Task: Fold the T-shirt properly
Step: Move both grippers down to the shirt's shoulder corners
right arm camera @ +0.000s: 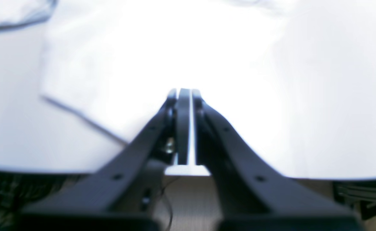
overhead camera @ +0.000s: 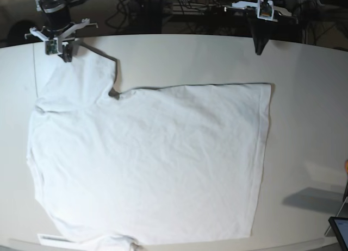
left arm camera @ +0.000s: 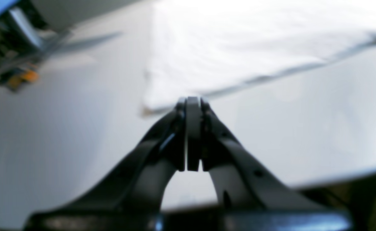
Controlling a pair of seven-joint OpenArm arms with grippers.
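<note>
On the table (overhead camera: 304, 115) the T-shirt (overhead camera: 157, 158) lies spread flat. The left gripper (overhead camera: 259, 51), clenched on nothing, hangs near the table's far edge, apart from the shirt. The right gripper (overhead camera: 66, 57), nearly closed, sits over a sleeve; grip unclear.

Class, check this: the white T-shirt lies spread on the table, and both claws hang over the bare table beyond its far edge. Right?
Not quite. Only the left claw is over bare table. In the base view the right claw sits at the sleeve of the T-shirt, which does lie spread out.
</note>
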